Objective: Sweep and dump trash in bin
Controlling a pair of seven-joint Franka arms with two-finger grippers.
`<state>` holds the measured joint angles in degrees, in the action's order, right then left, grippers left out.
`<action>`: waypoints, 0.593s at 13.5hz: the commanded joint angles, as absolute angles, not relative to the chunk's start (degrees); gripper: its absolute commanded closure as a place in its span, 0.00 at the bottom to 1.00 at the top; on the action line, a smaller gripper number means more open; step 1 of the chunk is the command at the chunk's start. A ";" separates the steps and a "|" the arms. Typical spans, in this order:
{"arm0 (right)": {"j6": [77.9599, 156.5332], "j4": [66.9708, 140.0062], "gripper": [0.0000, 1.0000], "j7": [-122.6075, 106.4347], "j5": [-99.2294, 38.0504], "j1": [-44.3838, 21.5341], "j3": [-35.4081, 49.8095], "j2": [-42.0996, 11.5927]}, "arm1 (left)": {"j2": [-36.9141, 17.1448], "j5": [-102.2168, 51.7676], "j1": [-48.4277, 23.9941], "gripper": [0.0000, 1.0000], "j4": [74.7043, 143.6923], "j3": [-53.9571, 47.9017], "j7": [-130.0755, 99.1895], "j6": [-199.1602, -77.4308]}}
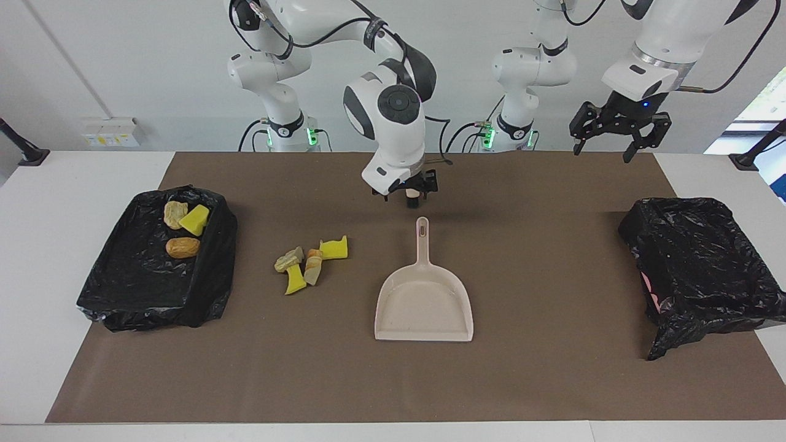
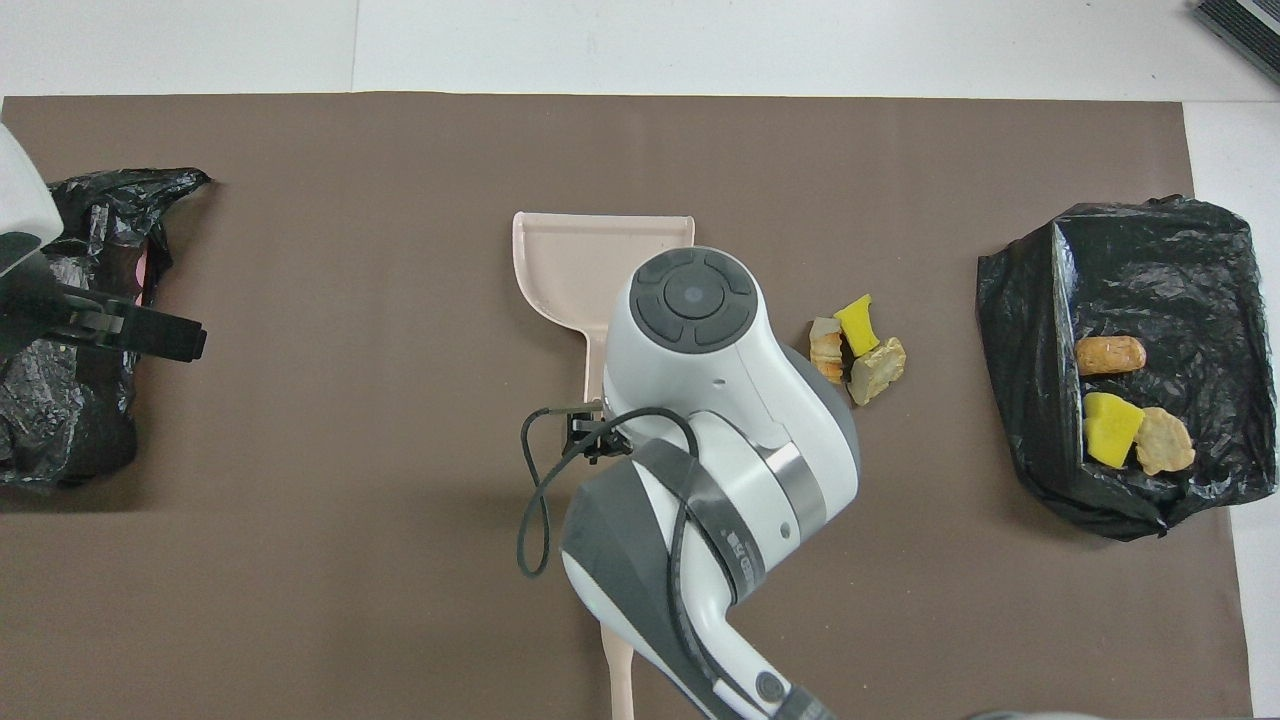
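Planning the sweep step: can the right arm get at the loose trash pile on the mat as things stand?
Probably yes. The right pincer hangs open and empty above the mat, the dustpan lies released, and nothing stands between it and the loose trash.

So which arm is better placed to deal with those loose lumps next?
Likely right: its open right gripper hangs by the beige plastic dustpan and small yellow and tan lumps; the left gripper waits over its own end.

Brown mat (image 1: 552, 368) covers white table (image 1: 37, 258).
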<state>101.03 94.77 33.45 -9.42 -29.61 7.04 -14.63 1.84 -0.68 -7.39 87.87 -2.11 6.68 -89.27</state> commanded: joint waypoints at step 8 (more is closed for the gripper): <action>115.82 128.66 0.00 35.07 -18.98 -41.03 7.03 5.27 | -4.03 -0.18 -19.50 0.00 99.13 -1.67 1.85 -110.20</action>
